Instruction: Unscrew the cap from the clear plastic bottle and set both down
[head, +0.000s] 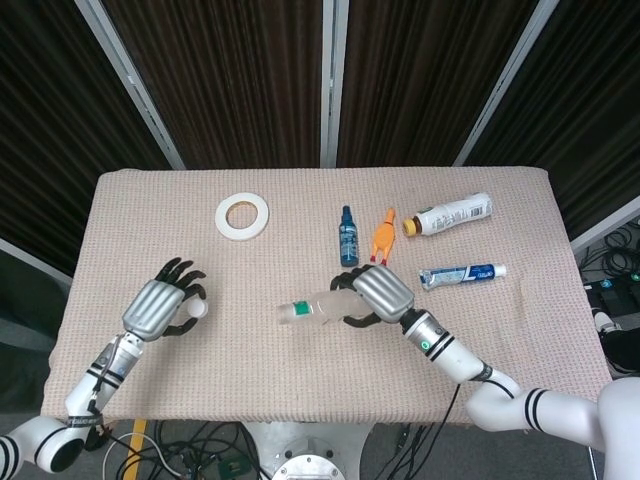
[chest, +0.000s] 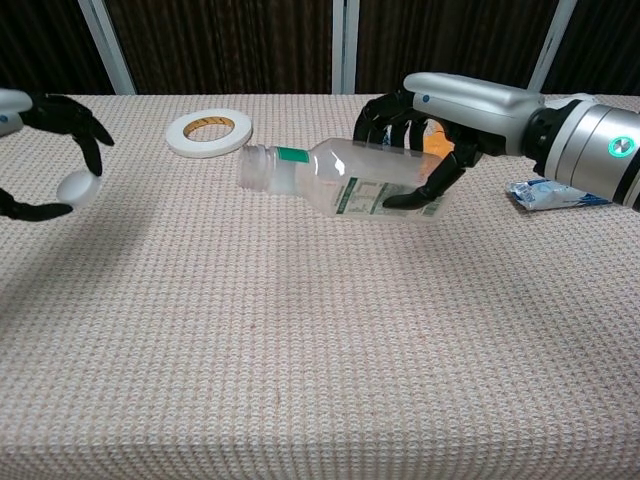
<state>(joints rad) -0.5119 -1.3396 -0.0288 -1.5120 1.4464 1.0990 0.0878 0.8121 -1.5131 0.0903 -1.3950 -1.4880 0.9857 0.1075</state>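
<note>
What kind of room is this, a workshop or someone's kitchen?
Most likely a robotics test lab, not a kitchen. A table under a beige knitted cloth stands before dark curtains, set with unrelated props like a tape roll and a rubber chicken toy. Loose cables trail on the floor below.

A table (head: 150, 200) draped in a beige woven cloth (chest: 300, 350) fills the middle; behind it hang dark pleated curtains (head: 240, 80) split by pale metal frame bars (head: 328, 80); grey floor (head: 30, 300) and tangled cables (head: 200, 455) show below.
</note>
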